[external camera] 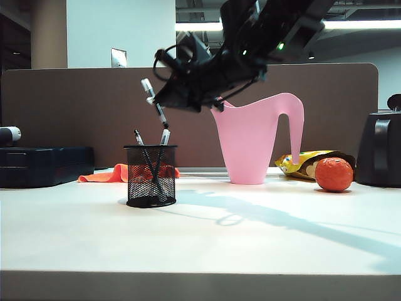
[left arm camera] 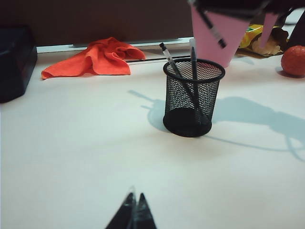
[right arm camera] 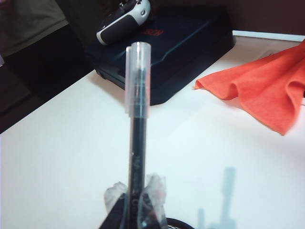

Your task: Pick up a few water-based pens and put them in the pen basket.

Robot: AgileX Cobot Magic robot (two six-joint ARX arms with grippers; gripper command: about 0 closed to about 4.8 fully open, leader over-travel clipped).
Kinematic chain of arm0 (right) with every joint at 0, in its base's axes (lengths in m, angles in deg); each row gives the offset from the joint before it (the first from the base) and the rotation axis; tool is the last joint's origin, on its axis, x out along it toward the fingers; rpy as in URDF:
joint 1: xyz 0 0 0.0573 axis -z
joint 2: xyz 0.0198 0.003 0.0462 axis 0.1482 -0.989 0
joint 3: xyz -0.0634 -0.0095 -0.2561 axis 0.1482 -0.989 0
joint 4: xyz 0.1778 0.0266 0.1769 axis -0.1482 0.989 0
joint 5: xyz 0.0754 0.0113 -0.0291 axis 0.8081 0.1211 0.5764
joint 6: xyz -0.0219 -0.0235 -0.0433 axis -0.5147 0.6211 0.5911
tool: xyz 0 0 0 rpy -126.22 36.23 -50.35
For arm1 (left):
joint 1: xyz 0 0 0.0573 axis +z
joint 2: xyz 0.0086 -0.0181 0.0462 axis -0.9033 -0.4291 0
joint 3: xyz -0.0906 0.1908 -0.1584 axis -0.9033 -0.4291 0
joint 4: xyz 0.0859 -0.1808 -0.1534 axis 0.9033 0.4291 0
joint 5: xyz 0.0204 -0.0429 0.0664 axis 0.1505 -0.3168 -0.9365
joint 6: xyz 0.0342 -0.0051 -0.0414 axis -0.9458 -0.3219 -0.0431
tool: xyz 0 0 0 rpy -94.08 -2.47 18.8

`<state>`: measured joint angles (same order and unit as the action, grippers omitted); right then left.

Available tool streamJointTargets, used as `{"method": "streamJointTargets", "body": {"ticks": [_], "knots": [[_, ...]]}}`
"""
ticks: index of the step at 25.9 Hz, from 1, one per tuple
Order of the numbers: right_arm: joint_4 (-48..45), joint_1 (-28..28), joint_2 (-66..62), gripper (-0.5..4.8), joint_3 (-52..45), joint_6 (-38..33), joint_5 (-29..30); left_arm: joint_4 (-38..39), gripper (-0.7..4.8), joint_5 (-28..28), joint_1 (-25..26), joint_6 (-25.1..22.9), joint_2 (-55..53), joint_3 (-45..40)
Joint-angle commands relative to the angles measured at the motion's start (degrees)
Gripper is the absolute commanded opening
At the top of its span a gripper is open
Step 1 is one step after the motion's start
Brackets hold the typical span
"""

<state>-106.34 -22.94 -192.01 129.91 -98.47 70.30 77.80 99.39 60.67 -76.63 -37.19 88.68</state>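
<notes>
The right tool (right arm camera: 136,205) grips a water-based pen (right arm camera: 137,133) above the pen basket (external camera: 151,175) holding two pens, while the left tool (left arm camera: 133,217) hovers clenched, empty, over the table (left arm camera: 71,157).

Bright ceiling strip lights (external camera: 197,26) glow at the back of the room, washing the white counter (external camera: 200,238) pale. Backlit, the right arm shows almost black in the exterior view and throws a long soft shadow (external camera: 282,219) across the counter, from the small black wire-mesh pen cup (external camera: 151,175) past the front of the tall pink plastic watering can (external camera: 257,141) toward the front right edge. In the right wrist view the clear-capped dark pen (right arm camera: 137,124) is fairly sharp; the crumpled orange cloth (right arm camera: 267,90) behind it is soft. The left pincer (left arm camera: 132,214) is blurred.
</notes>
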Motion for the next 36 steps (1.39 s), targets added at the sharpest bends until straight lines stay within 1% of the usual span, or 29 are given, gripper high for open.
{"method": "streamJointTargets", "body": {"ticks": [1, 4, 10, 11, 13, 17, 19, 27, 30, 32, 33, 34, 36], "knots": [[-5.55, -0.70, -1.51, -0.09, 0.35, 0.17, 0.42, -0.52, -0.04, 0.09, 0.04, 0.15, -0.04, 0.11], [-6.73, -0.94, -2.99, -0.09, 0.37, 0.20, 0.09, -0.52, -0.04, 0.07, 0.04, 0.15, -0.04, 0.11], [-4.26, -1.20, -3.89, -0.08, 0.33, 0.22, 0.28, -0.52, -0.04, 0.07, 0.07, 0.15, -0.04, 0.11], [-4.24, -1.18, -3.89, -0.05, 0.33, 0.24, 0.28, -0.52, -0.04, 0.07, 0.07, 0.15, -0.04, 0.11], [-4.28, -1.14, -3.89, 0.22, 0.35, 0.72, 0.26, -0.52, -0.04, 0.07, 0.07, 0.15, -0.04, 0.11], [-4.26, -1.16, -3.89, 0.33, 0.35, 1.88, 0.09, -0.52, -0.04, -0.35, 0.07, 0.15, -0.04, 0.11], [-4.26, -1.16, -3.89, 0.55, 0.35, 1.88, 0.09, -0.52, -0.04, -0.35, 0.07, 0.15, -0.04, 0.11], [-2.40, -1.16, -3.89, 0.55, 0.35, 1.90, 0.09, -0.52, -0.04, -0.35, 0.07, 0.15, -0.04, 0.11], [-2.21, -1.14, -3.72, 0.52, 0.35, 1.88, 0.35, -0.52, -0.04, -0.35, 0.07, 0.15, -0.07, 0.11], [-2.27, -1.14, -3.67, 0.37, 0.39, 1.88, -0.04, -0.52, -0.04, -0.35, 0.07, 0.15, -0.07, 0.11], [-2.36, -1.14, -3.54, -0.09, 0.39, 1.97, -0.13, -0.52, -0.04, -0.35, 0.07, 0.15, -0.07, 0.11], [-2.71, -1.09, -3.30, -0.10, 0.39, 2.05, -0.22, -0.52, -0.04, -0.35, 0.07, 0.15, -0.07, 0.11], [-3.58, -0.74, -2.78, -0.09, 0.42, 2.21, -3.72, -0.52, -0.04, -0.35, 0.07, 0.15, -0.04, 0.11]]}}
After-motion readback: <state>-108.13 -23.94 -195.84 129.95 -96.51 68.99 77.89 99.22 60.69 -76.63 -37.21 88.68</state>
